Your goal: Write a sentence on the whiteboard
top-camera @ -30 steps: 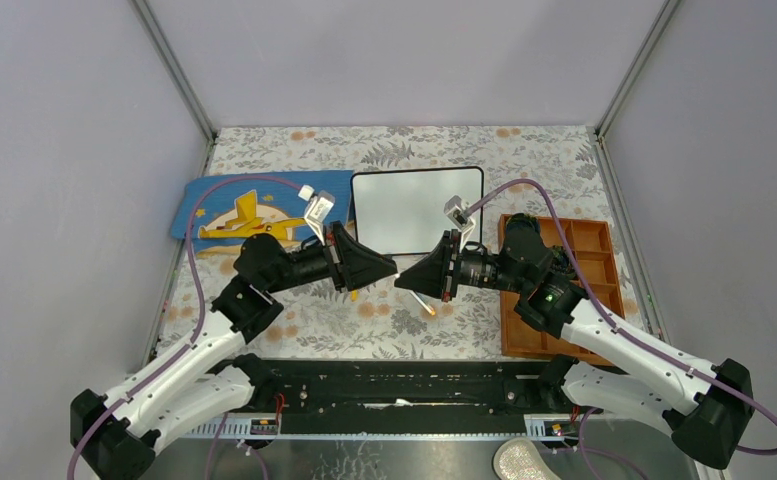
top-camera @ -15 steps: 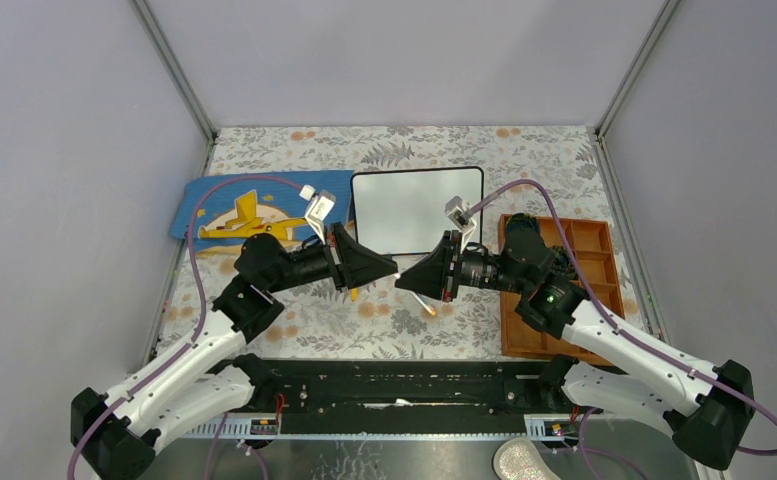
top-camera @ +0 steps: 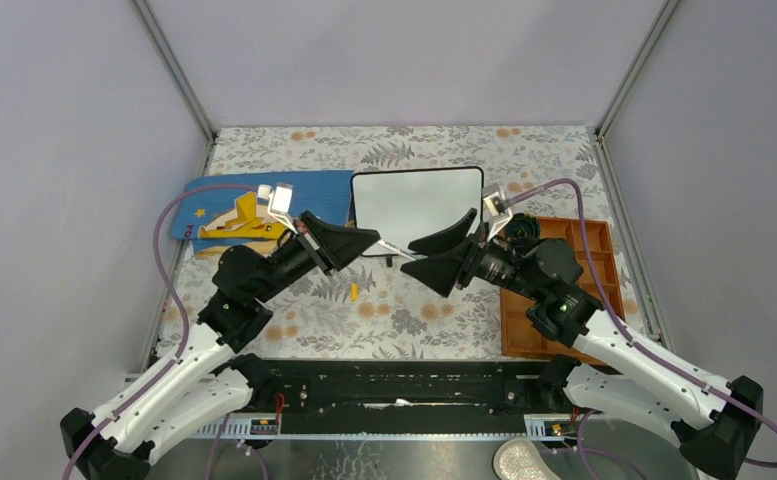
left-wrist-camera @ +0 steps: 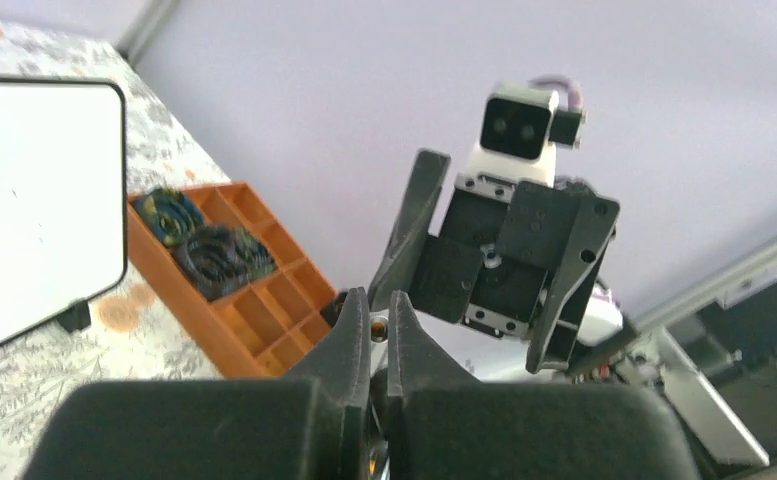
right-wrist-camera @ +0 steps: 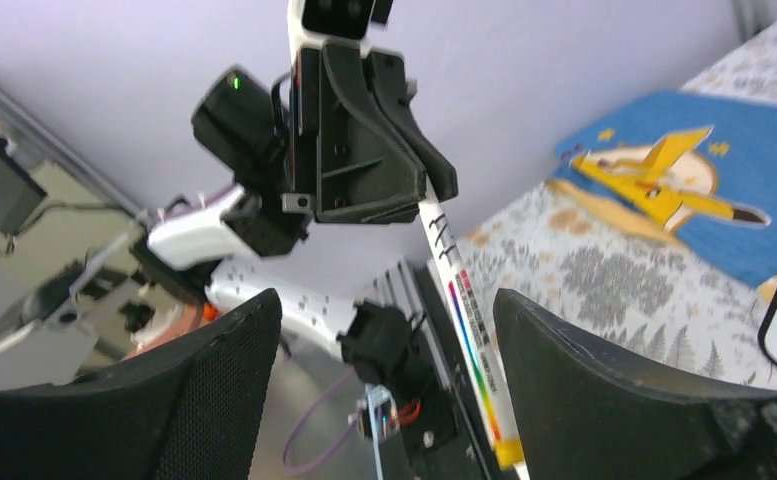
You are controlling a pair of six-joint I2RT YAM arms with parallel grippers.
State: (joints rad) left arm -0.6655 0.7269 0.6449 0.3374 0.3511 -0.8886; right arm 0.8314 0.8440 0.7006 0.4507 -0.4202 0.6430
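- Grey walls enclose a table covered with a floral cloth.
- Whiteboard sits mid-table toward the back, between a blue mat and an orange tray.
- Left claw is clamped on a marker, just in front of the board.
- Right claw gapes wide and grips nothing, with the marker passing between its fingers.

My left gripper pinches a marker just before the whiteboard's near edge; my right gripper, facing it, gapes wide.
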